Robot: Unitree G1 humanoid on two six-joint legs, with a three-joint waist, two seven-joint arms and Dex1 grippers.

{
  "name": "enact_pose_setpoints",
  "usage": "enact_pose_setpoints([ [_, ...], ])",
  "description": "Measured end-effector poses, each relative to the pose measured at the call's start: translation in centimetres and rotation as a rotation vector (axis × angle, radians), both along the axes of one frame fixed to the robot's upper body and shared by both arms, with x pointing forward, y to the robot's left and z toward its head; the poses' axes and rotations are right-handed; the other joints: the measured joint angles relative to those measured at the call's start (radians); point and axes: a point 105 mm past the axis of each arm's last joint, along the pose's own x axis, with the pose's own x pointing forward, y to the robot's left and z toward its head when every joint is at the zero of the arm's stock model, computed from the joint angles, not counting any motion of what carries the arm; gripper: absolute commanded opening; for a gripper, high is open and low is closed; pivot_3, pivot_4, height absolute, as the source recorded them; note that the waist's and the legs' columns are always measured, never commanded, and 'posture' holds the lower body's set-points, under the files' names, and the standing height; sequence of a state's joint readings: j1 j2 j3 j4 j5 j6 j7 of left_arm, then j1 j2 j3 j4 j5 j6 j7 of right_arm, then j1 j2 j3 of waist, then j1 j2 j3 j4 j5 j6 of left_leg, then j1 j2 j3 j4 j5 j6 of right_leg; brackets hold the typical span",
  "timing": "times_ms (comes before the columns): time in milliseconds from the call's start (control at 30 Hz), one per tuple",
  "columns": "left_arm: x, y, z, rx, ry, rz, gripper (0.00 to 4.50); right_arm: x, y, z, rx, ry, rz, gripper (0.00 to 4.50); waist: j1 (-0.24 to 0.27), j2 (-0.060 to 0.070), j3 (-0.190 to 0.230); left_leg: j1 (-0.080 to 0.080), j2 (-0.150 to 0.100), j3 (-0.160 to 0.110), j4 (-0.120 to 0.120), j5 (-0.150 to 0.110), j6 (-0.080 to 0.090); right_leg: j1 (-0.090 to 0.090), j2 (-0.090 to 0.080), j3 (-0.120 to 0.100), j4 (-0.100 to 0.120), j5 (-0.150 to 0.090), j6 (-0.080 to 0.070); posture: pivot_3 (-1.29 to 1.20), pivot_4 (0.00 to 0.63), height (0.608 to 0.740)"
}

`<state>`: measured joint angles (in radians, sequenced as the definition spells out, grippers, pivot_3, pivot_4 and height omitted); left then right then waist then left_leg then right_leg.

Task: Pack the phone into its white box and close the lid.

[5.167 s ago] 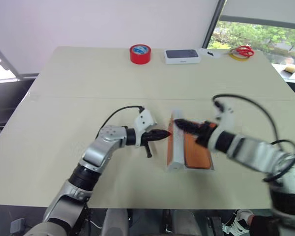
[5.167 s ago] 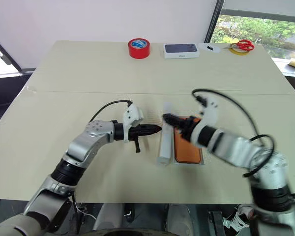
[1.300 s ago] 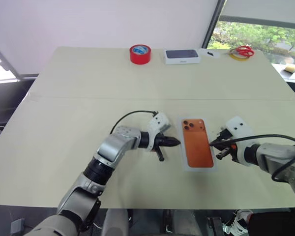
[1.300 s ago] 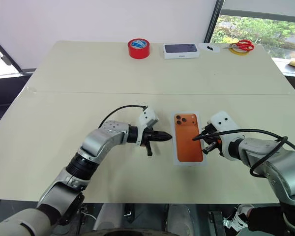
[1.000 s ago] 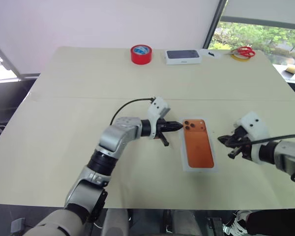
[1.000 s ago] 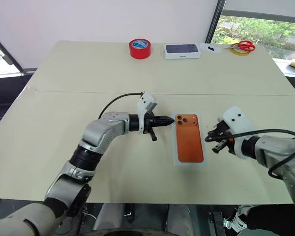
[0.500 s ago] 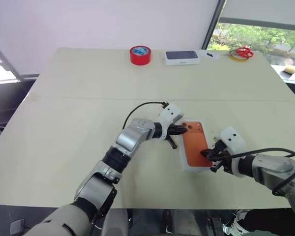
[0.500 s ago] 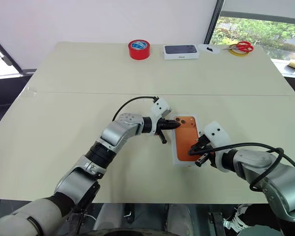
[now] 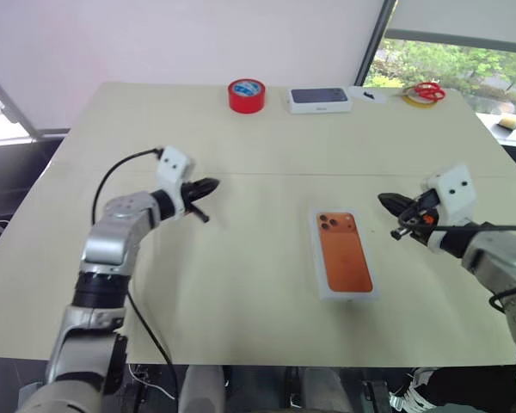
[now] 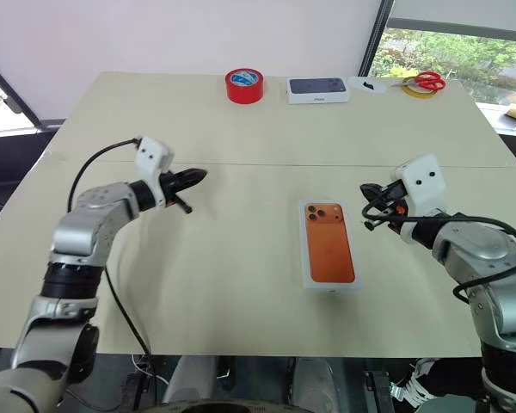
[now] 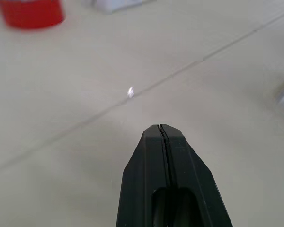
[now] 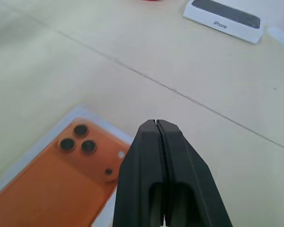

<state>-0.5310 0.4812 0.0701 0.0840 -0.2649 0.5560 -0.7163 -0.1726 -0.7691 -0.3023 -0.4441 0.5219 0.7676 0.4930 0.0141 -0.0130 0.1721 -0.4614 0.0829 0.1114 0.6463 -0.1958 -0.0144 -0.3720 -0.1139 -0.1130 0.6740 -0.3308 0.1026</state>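
The lid (image 9: 345, 255), white with an orange phone picture on top, lies flat on the table right of centre; the right wrist view looks down on its lens corner (image 12: 61, 175). The white box and the phone are hidden beneath it. My left gripper (image 9: 209, 182) hangs over bare table well left of the lid, its fingers (image 11: 159, 142) pressed together on nothing. To the right of the lid's far end, my right gripper (image 9: 384, 200) is raised and points toward it, shut and empty, with its fingers (image 12: 156, 142) closed.
At the table's far edge stand a red tape roll (image 9: 246, 94) and a white box with a dark phone picture (image 9: 319, 99). Red scissors (image 9: 426, 89) lie on a yellow ring at the far right. A seam (image 9: 284, 175) crosses the table.
My left gripper swung far left, away from the lid's corner. My right gripper drew back to the right and rose. The lid lies much as it did half a second ago.
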Motion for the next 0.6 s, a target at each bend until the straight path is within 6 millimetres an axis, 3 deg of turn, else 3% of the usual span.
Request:
enact_pose_setpoints([
  [133,-1.1,5.1,-0.6,-0.011,0.011,0.152,0.0,0.8,-1.3,-1.0,0.034,0.031,-0.014,0.03,-0.002,0.0,0.0,0.0,0.0,0.0,-0.001,0.0,0.0,-0.001,0.0,0.0,0.0,0.0,0.0,0.0,0.15,0.73],
  [200,-1.5,6.4,-0.4,-0.011,0.002,0.195,0.0,1.1,-1.0,-1.1,0.043,0.036,0.002,0.03,-0.003,0.0,0.0,0.0,0.0,0.0,-0.001,0.0,0.0,-0.001,0.0,0.0,0.0,0.0,0.0,0.0,0.15,0.73],
  [333,-1.8,6.6,-0.4,-0.011,-0.003,0.204,0.0,1.6,0.1,-0.9,0.053,0.022,0.052,0.03,-0.001,0.0,0.0,0.0,0.0,0.001,-0.001,0.0,0.0,0.0,0.0,0.0,0.0,0.0,0.0,0.0,0.15,0.73],
  [600,-2.5,6.8,-0.7,-0.009,0.005,0.224,0.0,1.6,1.4,-2.4,0.073,0.06,0.098,0.03,-0.004,0.0,0.0,0.0,0.001,0.002,-0.001,0.0,-0.001,-0.001,0.0,0.0,0.001,0.0,0.0,0.0,0.15,0.73],
])
